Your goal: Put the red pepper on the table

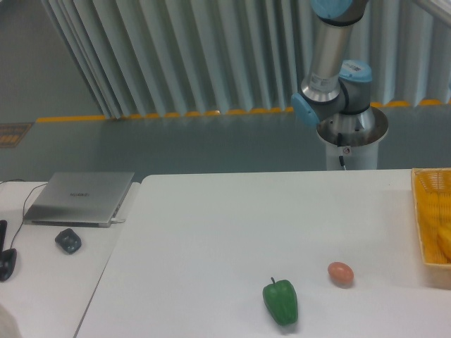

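The white table point(211, 232) fills the lower middle of the camera view. The red pepper is not visible anywhere in this view. A green bell pepper point(280, 301) lies near the table's front edge, with an orange-brown egg point(340, 273) to its right. Only the arm's base and lower joints point(337, 91) show behind the table's far edge. The arm runs up out of the frame at the top right, so the gripper is out of view.
A yellow basket point(431, 224) stands at the table's right edge. On the adjoining desk at the left lie a closed grey laptop point(81, 197), a dark mouse point(68, 241) and a black object point(5, 262) with cables.
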`<action>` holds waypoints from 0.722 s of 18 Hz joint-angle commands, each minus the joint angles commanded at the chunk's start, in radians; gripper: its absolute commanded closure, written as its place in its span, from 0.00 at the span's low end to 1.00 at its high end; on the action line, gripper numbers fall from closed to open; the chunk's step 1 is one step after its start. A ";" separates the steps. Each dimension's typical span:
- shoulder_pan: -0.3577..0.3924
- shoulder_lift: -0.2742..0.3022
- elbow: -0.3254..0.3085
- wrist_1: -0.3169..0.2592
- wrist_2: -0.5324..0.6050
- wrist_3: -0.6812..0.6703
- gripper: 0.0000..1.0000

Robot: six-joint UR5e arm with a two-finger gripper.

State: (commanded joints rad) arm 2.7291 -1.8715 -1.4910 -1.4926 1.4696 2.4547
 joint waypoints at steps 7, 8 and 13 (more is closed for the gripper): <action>-0.144 0.005 0.009 0.009 -0.049 -0.324 0.55; -0.150 0.003 0.009 0.012 -0.070 -0.374 0.55; -0.215 0.000 -0.005 0.018 -0.066 -0.581 0.55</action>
State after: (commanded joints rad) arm 2.5143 -1.8715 -1.4956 -1.4742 1.4036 1.8732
